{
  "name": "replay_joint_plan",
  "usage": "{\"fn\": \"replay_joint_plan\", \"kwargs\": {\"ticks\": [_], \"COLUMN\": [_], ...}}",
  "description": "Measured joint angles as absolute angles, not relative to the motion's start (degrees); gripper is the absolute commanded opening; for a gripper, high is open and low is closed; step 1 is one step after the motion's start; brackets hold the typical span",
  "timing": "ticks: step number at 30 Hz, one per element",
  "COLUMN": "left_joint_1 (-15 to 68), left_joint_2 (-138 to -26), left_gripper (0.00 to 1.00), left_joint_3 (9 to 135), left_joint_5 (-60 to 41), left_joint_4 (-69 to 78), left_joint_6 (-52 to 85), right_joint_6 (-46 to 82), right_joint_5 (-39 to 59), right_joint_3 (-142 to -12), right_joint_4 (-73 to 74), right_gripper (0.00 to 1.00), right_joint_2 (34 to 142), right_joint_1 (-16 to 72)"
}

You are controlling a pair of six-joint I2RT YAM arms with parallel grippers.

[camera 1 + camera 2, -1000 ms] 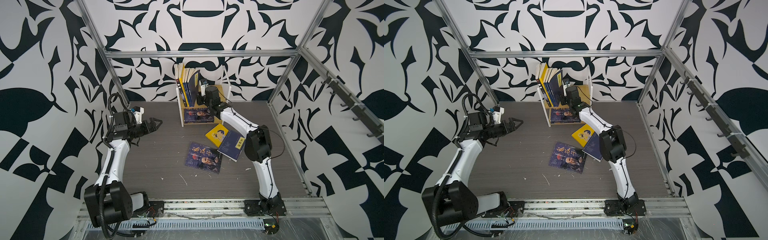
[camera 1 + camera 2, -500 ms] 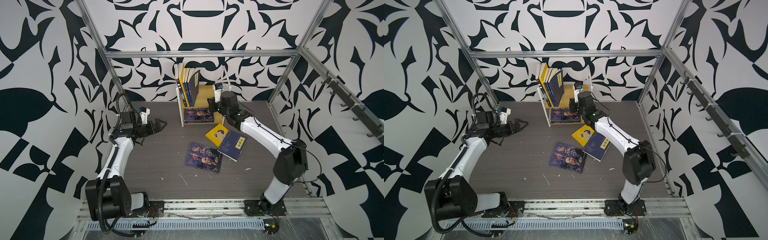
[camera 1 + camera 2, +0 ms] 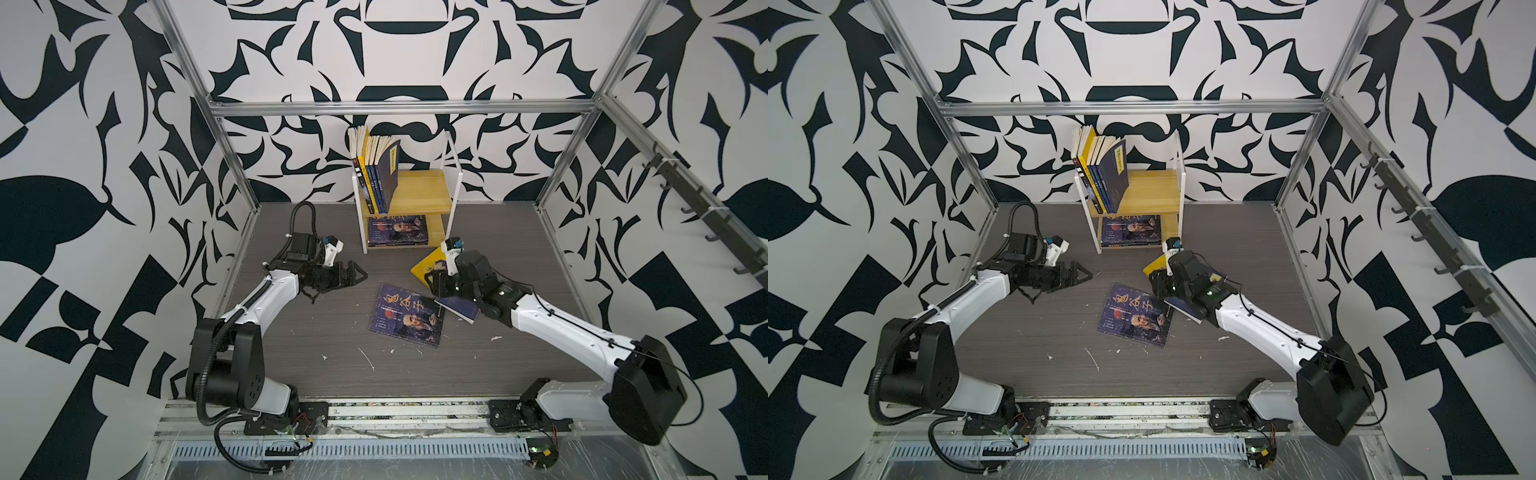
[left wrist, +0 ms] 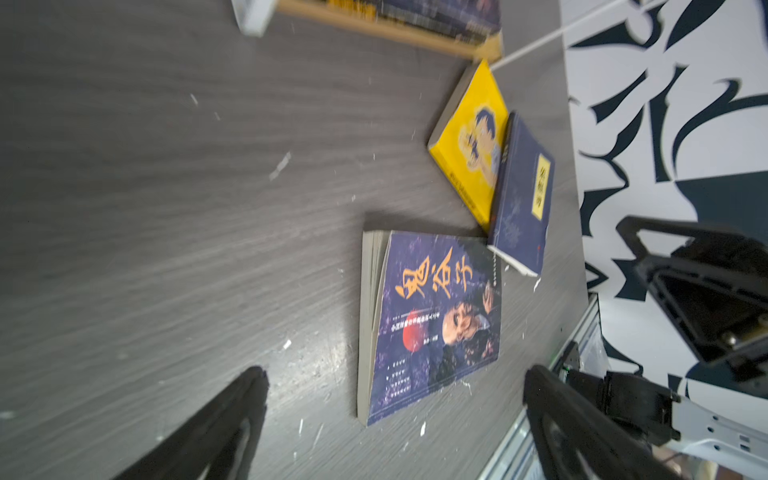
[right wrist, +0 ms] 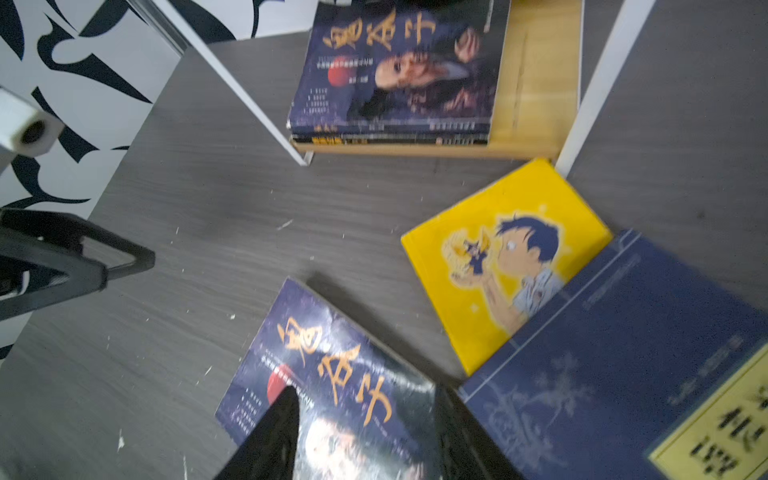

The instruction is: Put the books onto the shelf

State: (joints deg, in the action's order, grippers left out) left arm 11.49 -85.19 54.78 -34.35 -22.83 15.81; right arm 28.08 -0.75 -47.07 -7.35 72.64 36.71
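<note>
- The left end effector (image 3: 359,275) hung over the worktop (image 3: 324,332), jaws fully spread, gripping nothing.
- The shelf (image 3: 424,195) stood rear centre, with upright books (image 3: 376,174) on the top tier and a stacked portrait book (image 3: 397,230) on the lower tier.
- A loose portrait book (image 3: 407,316) lay flat mid-worktop.
- The yellow cartoon book (image 3: 426,266) lay partly under the navy title-strip book (image 3: 461,308).
- The right end effector (image 3: 435,286) hovered over them, jaws partly apart, empty.

Probably a robot lab cell: aluminium frame (image 3: 399,109), patterned walls (image 3: 83,124).
</note>
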Motion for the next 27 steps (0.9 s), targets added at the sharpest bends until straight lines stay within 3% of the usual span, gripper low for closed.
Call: {"fn": "replay_joint_plan", "kwargs": {"ticks": [15,27], "left_joint_1": [18.31,20.64], "left_joint_2": [-95.29,-101.16], "left_gripper": [1.00,0.89], "left_joint_3": [54.70,55.88], "left_joint_5": [-33.93,-36.38], "left_joint_4": [-21.78,-20.71], "left_joint_6": [18.55,20.97], "right_joint_6": [42.39,44.73], "right_joint_5": [-0.58,1.32], "right_joint_3": [-35.51,-33.65], "right_joint_4": [-15.25,-10.07], "right_gripper": [0.58,0.58], "right_joint_2": [71.20,78.96], "right_joint_1": [41.23,41.50]}}
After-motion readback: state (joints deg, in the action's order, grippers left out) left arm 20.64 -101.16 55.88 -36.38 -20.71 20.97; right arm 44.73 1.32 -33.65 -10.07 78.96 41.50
